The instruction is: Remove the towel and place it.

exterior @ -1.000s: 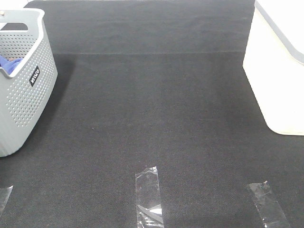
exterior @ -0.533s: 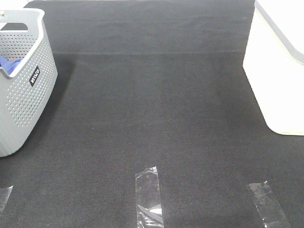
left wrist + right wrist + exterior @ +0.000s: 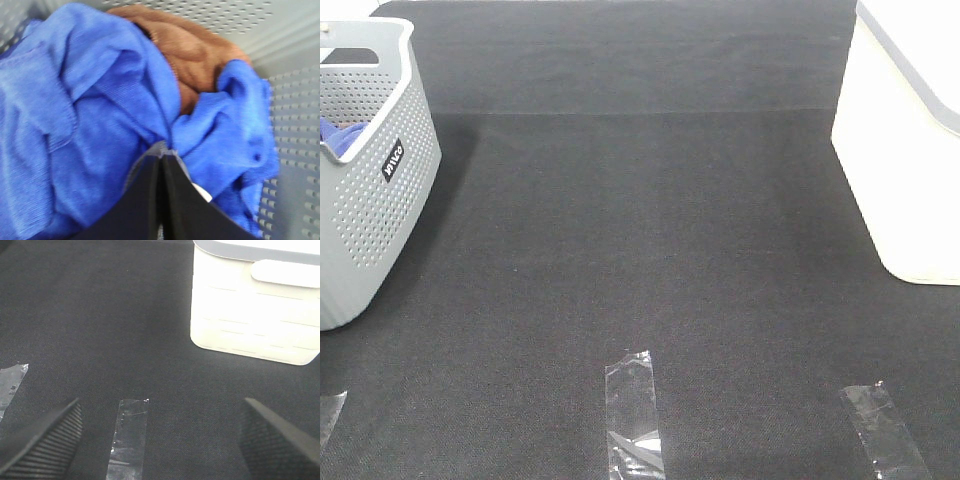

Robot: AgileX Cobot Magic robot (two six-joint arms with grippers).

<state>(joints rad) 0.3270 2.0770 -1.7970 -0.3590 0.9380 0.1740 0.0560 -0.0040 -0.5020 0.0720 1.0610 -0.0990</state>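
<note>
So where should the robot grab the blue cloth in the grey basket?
Probably a raised fold near the middle of the blue cloth, coming down through the open top. It lies crumpled, so its folds stick up for pinching, and the grey basket walls block the sides. The left gripper looks shut on a grey towel, beside the brown cloth.

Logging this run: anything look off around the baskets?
The left gripper is shut on a grey towel inside the grey basket, beside a brown cloth. Nothing spilled or damaged.
</note>
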